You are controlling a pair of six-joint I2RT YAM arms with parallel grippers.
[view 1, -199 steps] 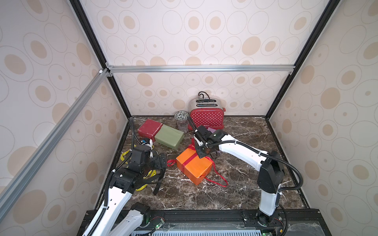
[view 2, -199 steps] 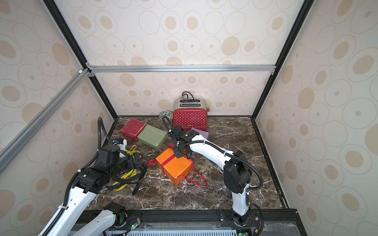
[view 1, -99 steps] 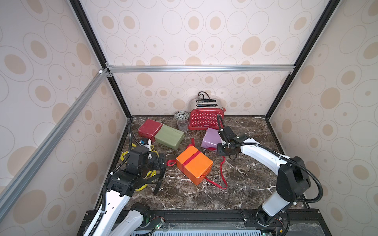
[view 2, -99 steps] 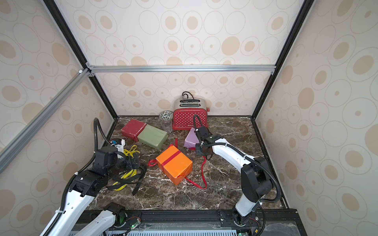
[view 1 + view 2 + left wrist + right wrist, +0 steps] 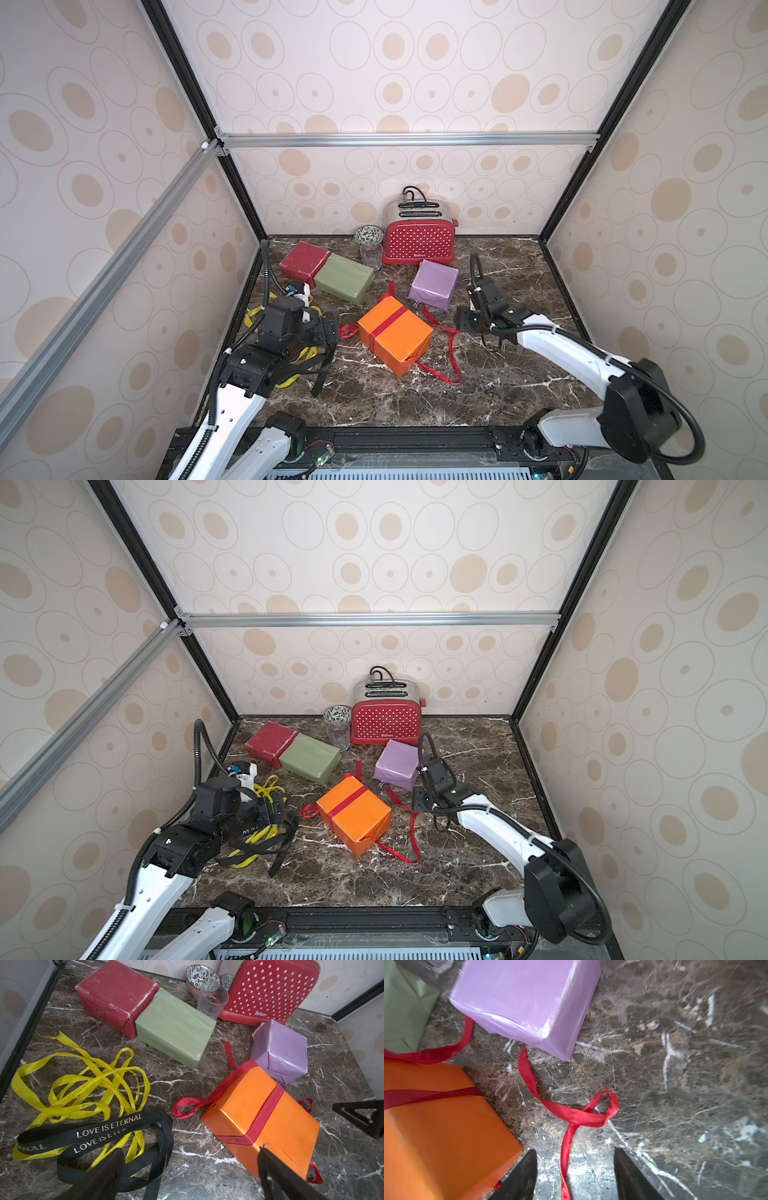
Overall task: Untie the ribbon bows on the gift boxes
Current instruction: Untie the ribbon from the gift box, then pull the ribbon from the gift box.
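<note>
**Item 1.** Bright orange paper-wrapped rectangular box [image 5: 395, 338]. Lay mid brown marble tabletop [image 5: 519, 266]. Long axis ran diag., far-left to near-right.

**Item 2.** Thin red satin ribbon [image 5: 571, 1114]. One band went round the orange box across its short way. A loop lay flat off the box's left side. Loose tails trailed over the marble on the right. One end reached the lilac paper-wrapped box [image 5: 434, 282], poss. tucked under its corner; view blurred.

**Item 3.** Dark red paper-wrapped box [image 5: 303, 261] & olive green paper-wrapped box [image 5: 344, 277]. Far-left of table, touching, long axes approx. in line.

**Item 4.** Bright yellow satin ribbons [image 5: 83, 1084], tangled at the left edge. Wide black lettered ribbon [image 5: 108, 1128] lay across them.

**Item 5.** Right gripper [image 5: 574, 1149], just right of the orange box. Fingers [image 5: 525, 1174] apart; a red tail ran through the gap, unclamped.

**Item 6.** Left gripper [image 5: 190, 1149], above the ribbon heap. Fingers wide apart, clamping nothing.

**Item 7.** Red white-dotted toaster [image 5: 417, 245] at the back wall, w/ a clear glass [image 5: 371, 255] beside it.
</note>
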